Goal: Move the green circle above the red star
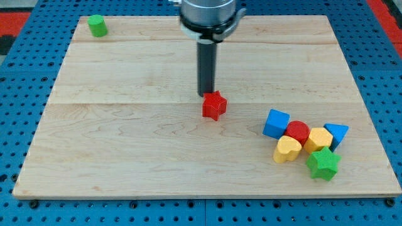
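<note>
The green circle block [97, 26] stands at the board's top left corner. The red star [214, 105] lies near the middle of the board. My tip [206, 94] is right at the red star's top left edge, touching or almost touching it. The green circle is far to the view's left and up from my tip.
A cluster lies at the lower right: a blue cube [276, 123], a red round block [298, 132], a yellow hexagon [318, 139], a blue triangle [337, 134], a yellow heart [287, 149] and a green star [323, 164]. The wooden board [125, 144] rests on blue pegboard.
</note>
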